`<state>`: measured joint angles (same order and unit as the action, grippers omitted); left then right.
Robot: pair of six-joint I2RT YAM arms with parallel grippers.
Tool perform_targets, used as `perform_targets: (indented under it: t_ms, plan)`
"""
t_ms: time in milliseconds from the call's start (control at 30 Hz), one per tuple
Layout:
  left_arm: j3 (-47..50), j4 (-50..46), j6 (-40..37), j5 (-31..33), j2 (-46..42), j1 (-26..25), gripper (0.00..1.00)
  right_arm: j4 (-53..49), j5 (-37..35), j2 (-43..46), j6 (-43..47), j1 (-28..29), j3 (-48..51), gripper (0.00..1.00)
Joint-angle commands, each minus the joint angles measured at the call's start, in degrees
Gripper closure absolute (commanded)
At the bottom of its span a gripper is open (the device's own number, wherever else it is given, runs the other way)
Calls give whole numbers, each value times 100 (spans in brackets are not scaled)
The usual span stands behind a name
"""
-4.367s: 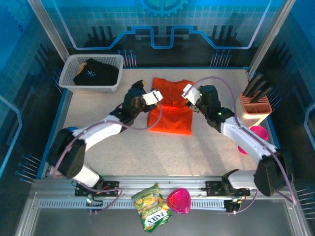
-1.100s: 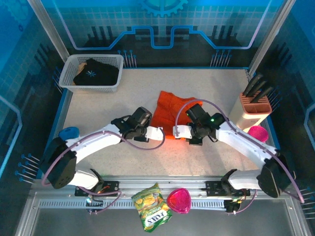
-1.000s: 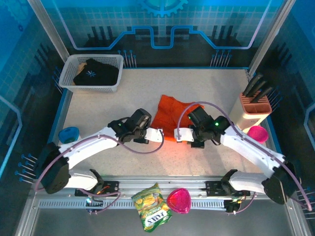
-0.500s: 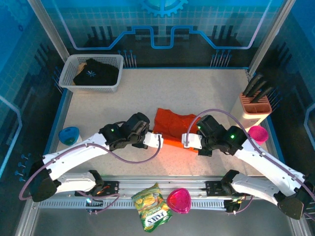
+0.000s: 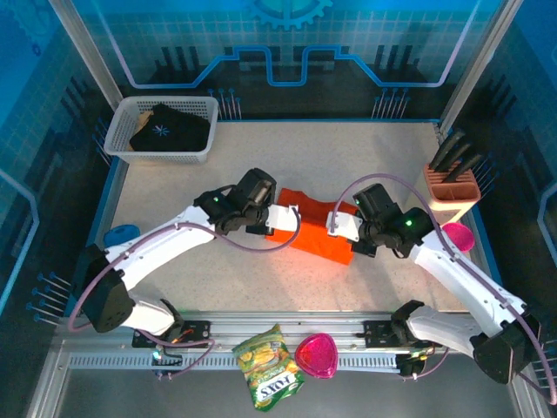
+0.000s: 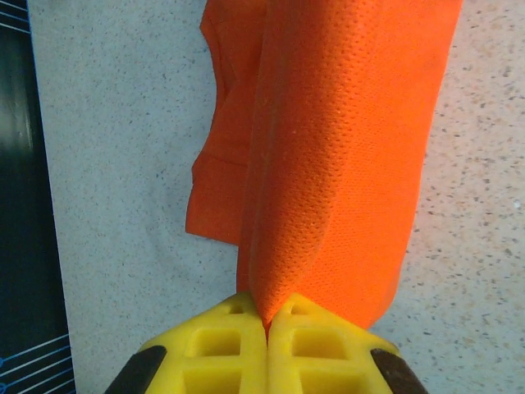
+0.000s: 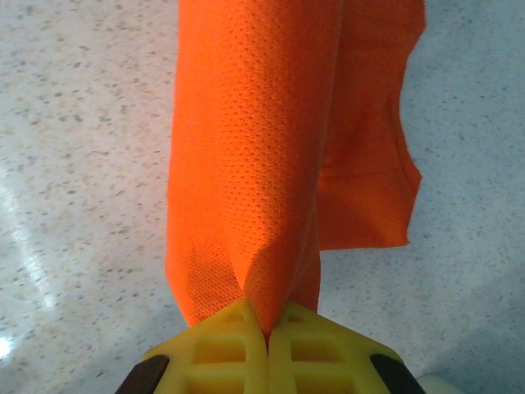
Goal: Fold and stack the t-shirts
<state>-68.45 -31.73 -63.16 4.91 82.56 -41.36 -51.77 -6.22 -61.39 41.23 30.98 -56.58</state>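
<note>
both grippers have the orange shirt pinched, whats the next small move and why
Probably lower both together so the fold settles flat on the table before any release. The left gripper and right gripper are each shut on an edge of the orange shirt, which hangs doubled from them with a loose flap beneath.

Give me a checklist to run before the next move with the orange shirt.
1. Left pincer shut on the orange shirt: ok.
2. Right pincer shut on the same shirt: ok.
3. Shirt edges lined up: not ok, a lower layer sticks out sideways.
4. Underside of the fold free of creases: cannot tell.
5. Black shirt folded: not ok, it lies bunched in the basket.
</note>
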Motion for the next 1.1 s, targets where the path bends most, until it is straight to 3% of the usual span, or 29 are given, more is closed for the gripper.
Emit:
perform_targets:
  t_ms: [0, 567, 1067]
  plan:
    - [-363, -143, -211, -241, 249, 229, 100, 146, -49, -219, 198, -256, -253, 100]
    - [-2129, -111, -451, -818, 2199, 849, 100, 1527, -450, -1455, 276, -985, -446, 100]
    - [-3426, 1272, -56, -922, 4166, 1148, 100, 3283, -931, -2885, 88, -1494, -336, 100]
